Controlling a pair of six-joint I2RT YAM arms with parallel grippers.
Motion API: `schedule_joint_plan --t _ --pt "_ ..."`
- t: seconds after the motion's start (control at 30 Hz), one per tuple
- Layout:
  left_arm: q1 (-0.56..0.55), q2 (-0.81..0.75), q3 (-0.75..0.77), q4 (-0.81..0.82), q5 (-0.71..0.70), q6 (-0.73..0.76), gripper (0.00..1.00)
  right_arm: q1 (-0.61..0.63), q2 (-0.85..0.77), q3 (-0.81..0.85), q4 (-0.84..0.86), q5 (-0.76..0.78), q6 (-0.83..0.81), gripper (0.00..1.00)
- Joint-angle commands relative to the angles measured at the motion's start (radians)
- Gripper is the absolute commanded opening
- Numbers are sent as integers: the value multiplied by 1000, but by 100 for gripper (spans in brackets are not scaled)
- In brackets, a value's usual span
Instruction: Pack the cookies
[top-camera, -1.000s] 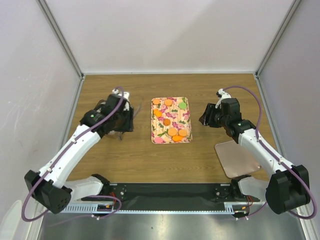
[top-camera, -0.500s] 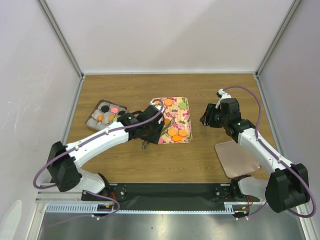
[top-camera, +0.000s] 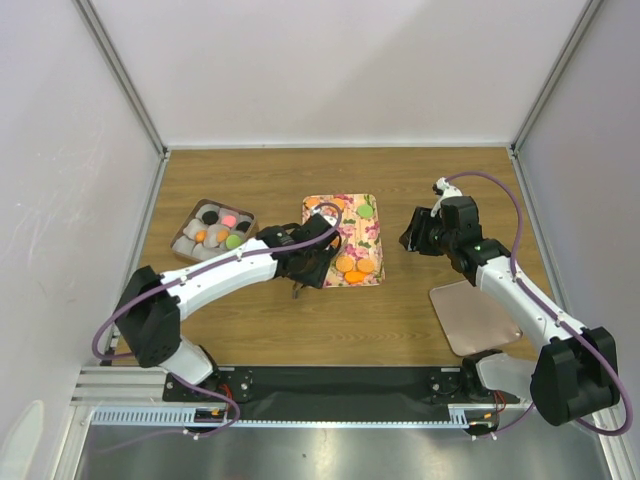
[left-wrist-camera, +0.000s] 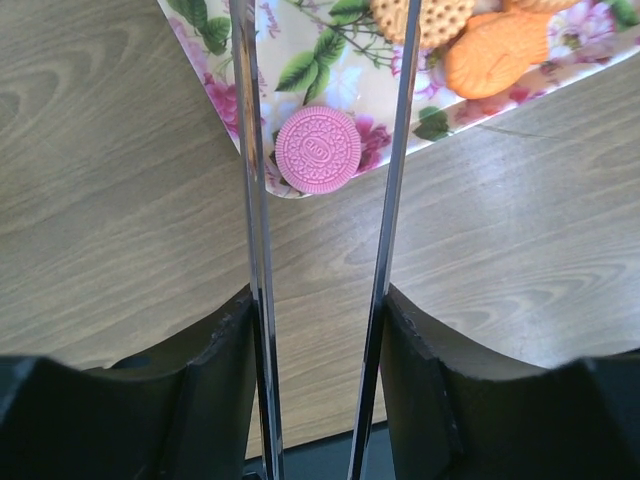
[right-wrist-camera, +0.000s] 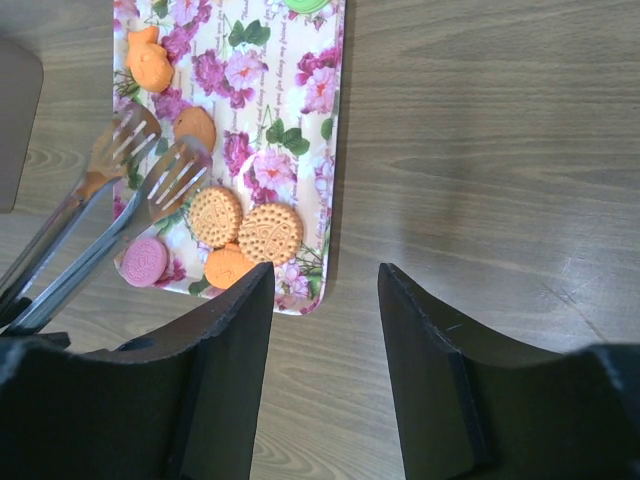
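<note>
The cookies lie on a floral tray (top-camera: 369, 227): a pink one (left-wrist-camera: 318, 150) at its near left corner, two round orange ones (right-wrist-camera: 270, 232), an orange fish-shaped one (right-wrist-camera: 150, 60) and a green one (top-camera: 366, 211). My left gripper (top-camera: 306, 262) is shut on metal tongs (left-wrist-camera: 250, 200). The tongs' two arms stand apart, one on each side of the pink cookie and above it. Their fork-like tips (right-wrist-camera: 150, 150) hang over the tray. My right gripper (top-camera: 412, 236) is open and empty over bare table, right of the tray, and shows in the right wrist view too (right-wrist-camera: 325, 280).
A brown box (top-camera: 212, 230) at the left holds white paper cups with black, pink, orange and green cookies. A flat pinkish lid (top-camera: 475, 318) lies at the near right, under the right arm. Walls close in the table on three sides.
My left arm has swung right with the tongs, from over the box to the tray's near left corner, uncovering the box. The right arm has hardly moved.
</note>
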Motion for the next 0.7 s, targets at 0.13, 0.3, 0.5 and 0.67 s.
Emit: schedule_joint_plan --t 0.13,0.3,0.5,0.67 --pt "-7 57 47 32 -56 -21 51 3 -38 26 19 -18 -7 52" --pt "-7 79 60 31 -62 -21 50 4 -44 26 19 -28 -7 52" --pt "-9 90 70 25 -62 -19 46 4 -52 26 20 -28 -6 51" --pt "-9 97 74 20 -62 -13 42 3 -52 26 20 -29 -6 52"
